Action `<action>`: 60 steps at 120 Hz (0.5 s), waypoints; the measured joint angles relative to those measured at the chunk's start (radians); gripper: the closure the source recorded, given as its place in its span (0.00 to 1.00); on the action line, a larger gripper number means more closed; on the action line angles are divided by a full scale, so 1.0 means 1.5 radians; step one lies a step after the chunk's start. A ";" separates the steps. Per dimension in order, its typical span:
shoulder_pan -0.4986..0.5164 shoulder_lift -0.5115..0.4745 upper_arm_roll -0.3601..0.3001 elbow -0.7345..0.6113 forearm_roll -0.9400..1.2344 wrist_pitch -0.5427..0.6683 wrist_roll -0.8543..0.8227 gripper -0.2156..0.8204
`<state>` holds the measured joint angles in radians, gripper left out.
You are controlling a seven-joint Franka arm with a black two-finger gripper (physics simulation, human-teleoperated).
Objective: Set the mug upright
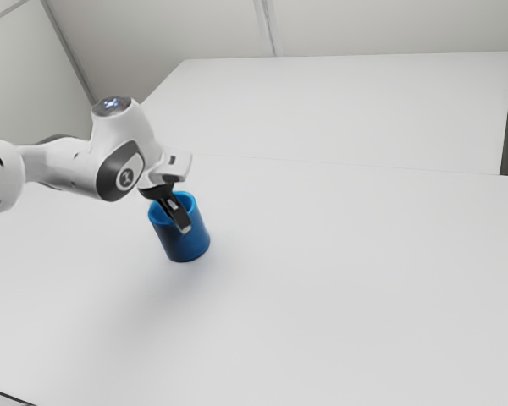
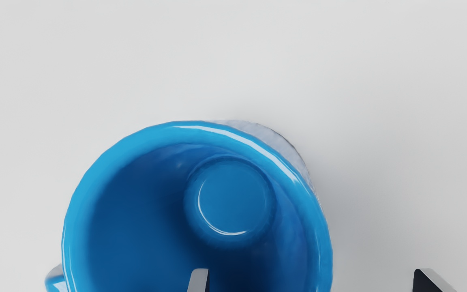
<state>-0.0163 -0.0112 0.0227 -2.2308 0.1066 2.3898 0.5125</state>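
wrist view, nearest first: hand (image 1: pixel 178 217) wide open, gripping nothing; one finger (image 2: pixel 198 282) over the mouth of the blue mug (image 1: pixel 184 244), the other finger (image 2: pixel 430 284) outside it, mug wall between them with a gap to each. part of the handle (image 2: pixel 57 282) shows at the rim, on the side away from the outer finger. beyond the rim, the mug's round inner floor. exterior view: mug on the white worktop (image 1: pixel 322 288), base down, mouth up, below the hand at the end of the arm (image 1: pixel 63 165); slight lean seen, cannot tell if true tilt or camera angle. soft shadow beside the base. farther off, a second white surface (image 1: pixel 347 110), then a pale wall (image 1: pixel 389 25).
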 joint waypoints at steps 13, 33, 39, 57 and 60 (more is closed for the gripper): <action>-0.014 -0.018 -0.008 0.022 -0.006 -0.011 -0.005 0.24; -0.041 0.008 -0.011 0.181 -0.044 -0.115 -0.020 0.23; -0.047 0.029 -0.011 0.240 -0.058 -0.161 -0.027 0.22; -0.033 0.073 -0.011 0.356 -0.083 -0.296 -0.063 0.22; -0.027 0.075 -0.011 0.363 -0.084 -0.313 -0.069 0.21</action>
<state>-0.0574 0.1008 0.0061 -1.6859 -0.0199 1.9206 0.4086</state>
